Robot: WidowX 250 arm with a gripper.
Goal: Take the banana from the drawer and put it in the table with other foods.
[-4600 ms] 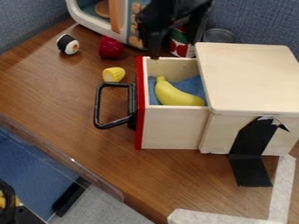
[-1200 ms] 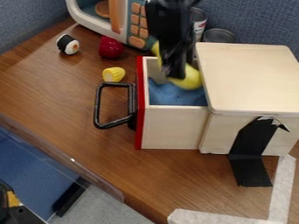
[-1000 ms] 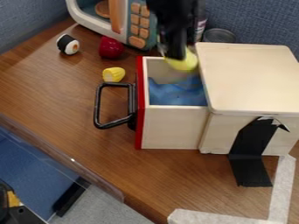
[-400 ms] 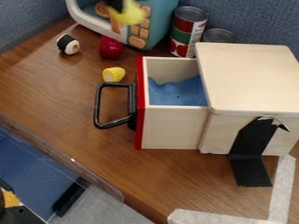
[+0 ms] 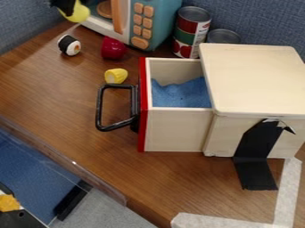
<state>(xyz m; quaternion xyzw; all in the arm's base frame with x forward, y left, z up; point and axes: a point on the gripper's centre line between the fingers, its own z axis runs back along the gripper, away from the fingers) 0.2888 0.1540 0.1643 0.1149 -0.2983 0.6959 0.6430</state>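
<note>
Black gripper (image 5: 65, 7) fingers are closed on the banana (image 5: 76, 13), in the upper left of the view, with the arm cut off by the top edge. The banana's yellow lower end shows beneath the grip, in front of the left end of the oven (image 5: 164, 24); whether it touches the oven cannot be told. The oven is teal and white, with tan buttons (image 5: 143, 21) and a tan handle bar, and a round brown piece shows inside it.

Below the banana in the view, the sushi (image 5: 69, 45) lies on the brown table (image 5: 59, 107). Right of it sits the red fruit (image 5: 113, 48), near the oven's front. The yellow corn (image 5: 115, 75) lies nearer the camera, between the fruit and the drawer's black handle (image 5: 100, 107).

The drawer (image 5: 179, 129) is pulled out of the pale wooden box (image 5: 256, 80), its red front facing left. Blue cloth (image 5: 182, 94) lies inside it. Behind the drawer stands a tall can (image 5: 191, 31), upright, with a lower can (image 5: 224, 35) just to its right, behind the box.

Black tape (image 5: 256, 176) runs down the box's near side onto the table, and white tape (image 5: 287, 191) marks the table at lower right. A clear panel (image 5: 71, 164) runs along the table's near left edge.
</note>
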